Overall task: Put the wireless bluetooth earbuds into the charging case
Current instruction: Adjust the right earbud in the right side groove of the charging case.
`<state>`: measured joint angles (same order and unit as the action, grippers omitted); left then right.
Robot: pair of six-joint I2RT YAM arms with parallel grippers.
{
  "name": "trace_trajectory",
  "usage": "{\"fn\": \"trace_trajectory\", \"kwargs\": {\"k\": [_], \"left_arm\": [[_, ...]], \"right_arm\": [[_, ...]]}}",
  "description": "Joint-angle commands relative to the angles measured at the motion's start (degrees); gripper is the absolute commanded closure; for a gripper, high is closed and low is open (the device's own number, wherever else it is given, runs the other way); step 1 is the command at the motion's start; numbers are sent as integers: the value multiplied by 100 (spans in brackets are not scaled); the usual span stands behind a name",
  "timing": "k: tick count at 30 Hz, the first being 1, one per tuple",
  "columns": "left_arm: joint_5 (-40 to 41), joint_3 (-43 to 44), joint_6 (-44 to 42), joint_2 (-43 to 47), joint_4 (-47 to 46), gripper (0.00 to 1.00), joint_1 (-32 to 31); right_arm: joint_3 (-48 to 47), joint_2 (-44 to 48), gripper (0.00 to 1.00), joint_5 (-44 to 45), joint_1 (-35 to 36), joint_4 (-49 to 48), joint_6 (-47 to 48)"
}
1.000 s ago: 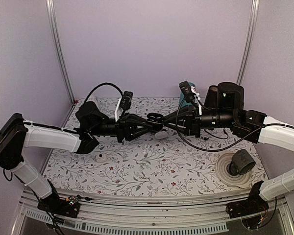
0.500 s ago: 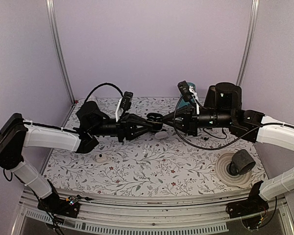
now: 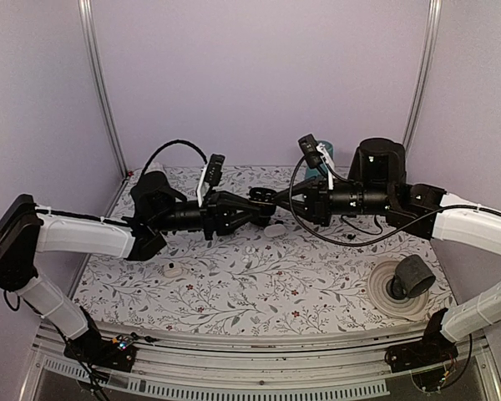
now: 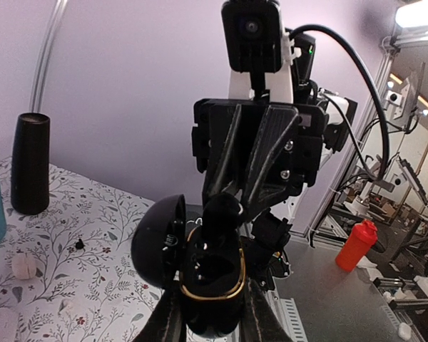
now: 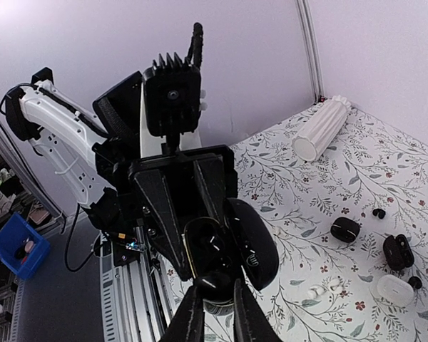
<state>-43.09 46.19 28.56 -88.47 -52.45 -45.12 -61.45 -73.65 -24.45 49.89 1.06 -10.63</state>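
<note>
Black charging case (image 4: 214,274) | held, left end effector (image 4: 212,303); earbud (image 5: 212,279) | held, right end effector (image 5: 215,291)

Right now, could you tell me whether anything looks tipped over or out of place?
The white ribbed cylinder lies on its side near the wall corner, while the black cylinder stands upright.

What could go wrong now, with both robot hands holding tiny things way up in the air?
1. The right gripper pinches what looks like a black earbud right at the open black case. If it lets go off-centre, the bud may fall to the table.
2. The left gripper holds the case only by its lower end, so a push could tilt it or knock it loose.
3. The two grippers are very close and might bump.
</note>
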Motion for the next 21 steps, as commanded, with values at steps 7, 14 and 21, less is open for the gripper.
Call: {"fn": "trace_trajectory", "kwargs": {"k": [7, 14, 21], "left_arm": [[435, 187, -849, 370, 574, 100, -267], [659, 198, -1088, 433, 744, 100, -355], [844, 225, -1274, 479, 916, 100, -426]], "right_arm": [[-339, -252, 82, 554, 66, 430, -354], [-440, -305, 86, 712, 67, 534, -515], [-498, -377, 89, 746, 66, 577, -662]]}}
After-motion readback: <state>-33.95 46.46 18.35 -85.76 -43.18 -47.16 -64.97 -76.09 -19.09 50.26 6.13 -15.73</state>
